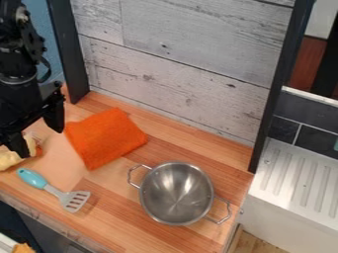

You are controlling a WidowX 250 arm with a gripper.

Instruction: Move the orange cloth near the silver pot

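Black two-finger gripper (pixel 38 140) at left, fingers spread. Orange fabric cloth (pixel 105 138) on striped wooden counter (pixel 122 225), near silver two-handled metal pot (pixel 176 192); grey-white plank wall (pixel 178 59) behind, ribbed pale drainboard (pixel 300 185) right.

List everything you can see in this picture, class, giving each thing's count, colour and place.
cloth: 1, orange, left of the pot
pot: 1, silver, lower centre
spatula: 1, turquoise handle, lower left
unclear item: 1, pale yellow, left edge
unclear scrap: 1, orange, bottom-left corner
counter: 1, wood-coloured, beneath the pot
plank wall: 1, grey, behind
posts: 2, dark, flanking planks
ridged board: 1, pale, right
tiles: several, dark, right
arm with gripper: 1, black, upper left
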